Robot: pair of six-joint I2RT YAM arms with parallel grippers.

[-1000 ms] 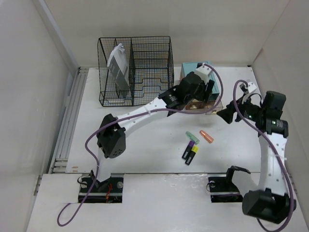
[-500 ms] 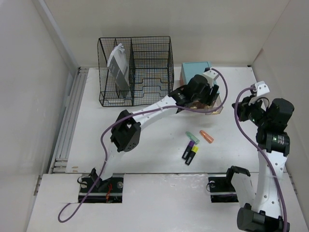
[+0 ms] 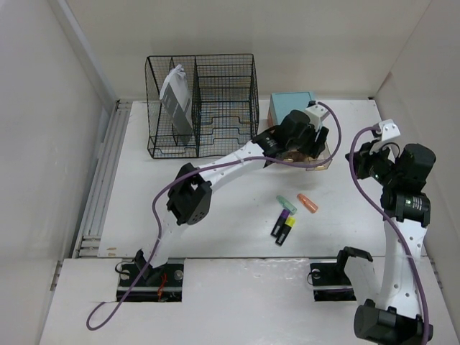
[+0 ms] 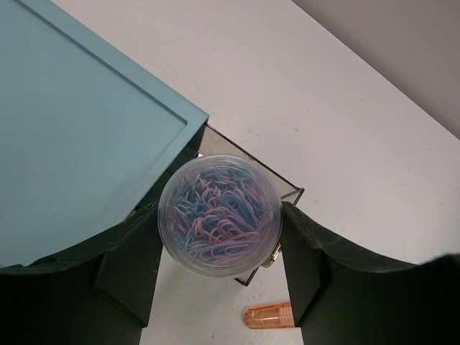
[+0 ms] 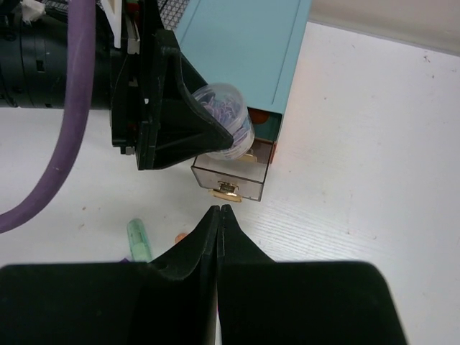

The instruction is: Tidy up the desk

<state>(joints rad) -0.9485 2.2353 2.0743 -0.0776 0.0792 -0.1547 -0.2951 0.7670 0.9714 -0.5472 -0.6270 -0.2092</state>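
My left gripper point(image 4: 220, 248) is shut on a clear round tub of coloured paper clips point(image 4: 219, 212), one finger on each side. It holds the tub just above the open smoky drawer point(image 4: 284, 192) of the teal box point(image 4: 72, 144). From above, the left gripper point(image 3: 302, 136) hangs over that drawer point(image 3: 323, 159) at the back right of the white desk point(image 3: 215, 208). The right gripper point(image 5: 218, 210) is shut with nothing in it, its tips a short way in front of the drawer's gold handle point(image 5: 225, 190). In the top view it point(image 3: 361, 162) sits right of the drawer.
A black wire rack point(image 3: 201, 104) with a grey booklet stands at the back left. Loose highlighters lie mid-desk: green point(image 3: 287, 204), orange point(image 3: 307, 203), purple-black point(image 3: 280, 223), yellow-black point(image 3: 286, 231). Walls close in on both sides.
The right gripper has shut and drawn back to the right, away from the drawer. The left arm has carried the tub slightly right, over the open drawer.
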